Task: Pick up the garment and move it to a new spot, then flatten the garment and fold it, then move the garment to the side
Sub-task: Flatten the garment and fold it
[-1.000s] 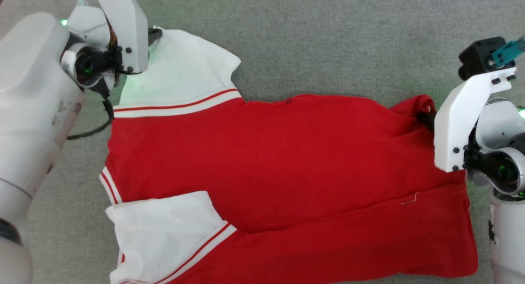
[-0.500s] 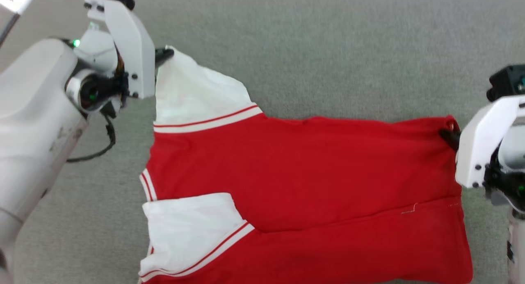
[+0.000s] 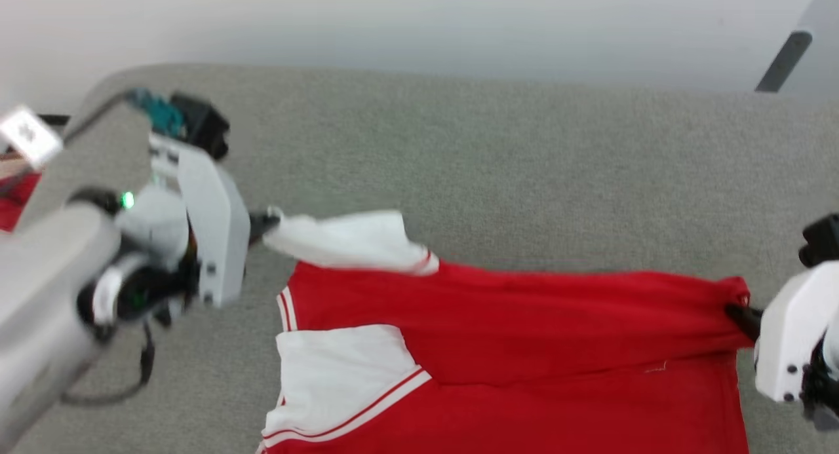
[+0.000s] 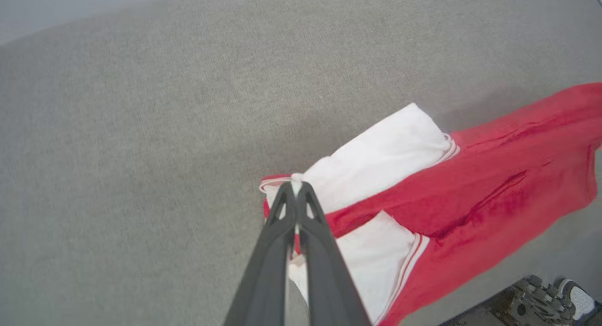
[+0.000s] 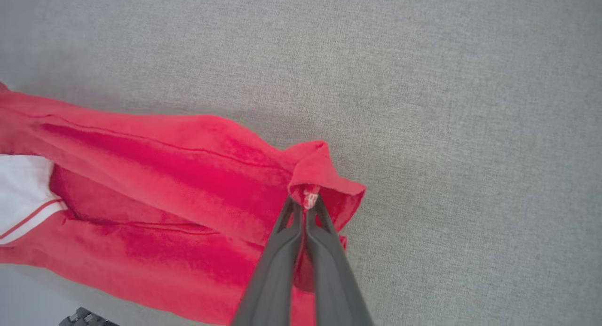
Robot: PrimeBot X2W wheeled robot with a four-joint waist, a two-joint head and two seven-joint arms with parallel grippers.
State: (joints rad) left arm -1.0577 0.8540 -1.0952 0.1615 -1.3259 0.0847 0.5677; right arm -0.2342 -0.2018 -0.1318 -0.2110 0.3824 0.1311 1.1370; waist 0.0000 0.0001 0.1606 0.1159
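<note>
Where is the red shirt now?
The shirt lies on the grey surface, lower middle of the head view, white sleeve pinched by the left gripper, a red corner by the right gripper.

The left end effector (image 3: 265,221) sits on a flat white bracket plate (image 3: 213,231) studded with dark screws. Behind it is a pale grey forearm (image 3: 46,323) carrying a green light (image 3: 126,200), a looping black cable (image 3: 145,365), a teal connector (image 3: 152,110) and a white tag (image 3: 26,134). The right end effector (image 3: 739,312) has a matching white screwed plate (image 3: 783,336), and both have long dark grey fingers (image 4: 268,260) with triangular cut-outs near the tips.
</note>
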